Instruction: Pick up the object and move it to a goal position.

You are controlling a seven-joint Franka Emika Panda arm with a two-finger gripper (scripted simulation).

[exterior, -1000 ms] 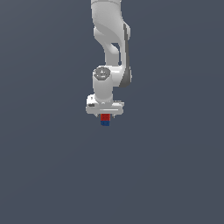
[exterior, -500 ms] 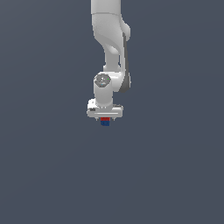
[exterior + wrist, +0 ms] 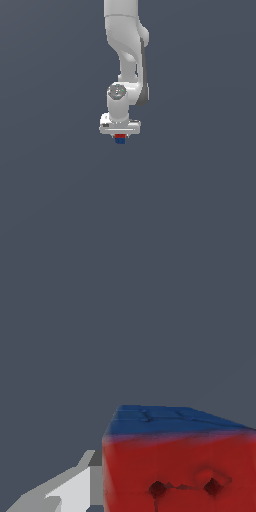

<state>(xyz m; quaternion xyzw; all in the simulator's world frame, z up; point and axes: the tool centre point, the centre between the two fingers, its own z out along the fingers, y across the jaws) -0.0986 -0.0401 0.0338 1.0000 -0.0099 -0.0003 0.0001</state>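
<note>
Pincer just closed on the cube, goal not visible.
Pincer looks clamped on the cube, which still sits where it was, just below the white hand; one finger (image 3: pixel 75 488) shows beside its red face. Risk: shallow grip, so a fast swing could slip or twist it out.

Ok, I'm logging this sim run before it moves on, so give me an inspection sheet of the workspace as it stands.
Surface: plain dark grey-blue all round, no edge or markings seen.
Job's things: small red and blue cube with dark grid lines sits between the fingers, under the white hand; a goal marker is not seen.
Clutter: nothing seen.
Grippers: white gripper shut on the cube; one pale finger lies against its red face.
Cables: nothing seen.
Surroundings: white arm coming down from above; nothing else seen.
</note>
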